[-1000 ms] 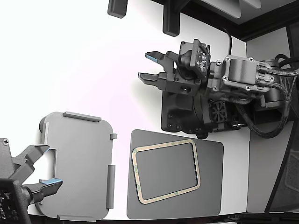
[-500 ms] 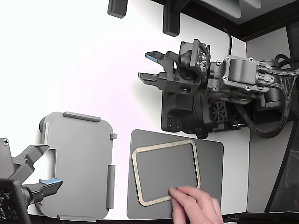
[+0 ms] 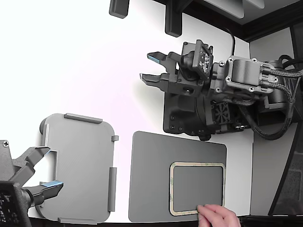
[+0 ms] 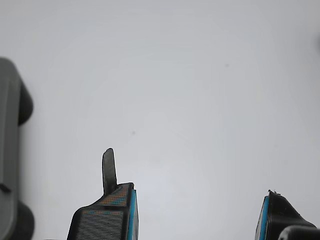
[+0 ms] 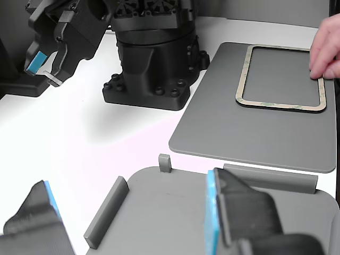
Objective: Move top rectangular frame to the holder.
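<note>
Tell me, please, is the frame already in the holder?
No. The frame lies flat on the dark mat, a hand touching it; the holder is empty.

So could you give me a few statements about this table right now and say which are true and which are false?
1. The top rectangular frame lies on the dark grey mat. True.
2. The frame sits in the holder. False: the holder has no frame in it.
3. A person's hand touches the frame. True.
4. The gripper clamps the frame. False: it is open, holding nothing.
</note>
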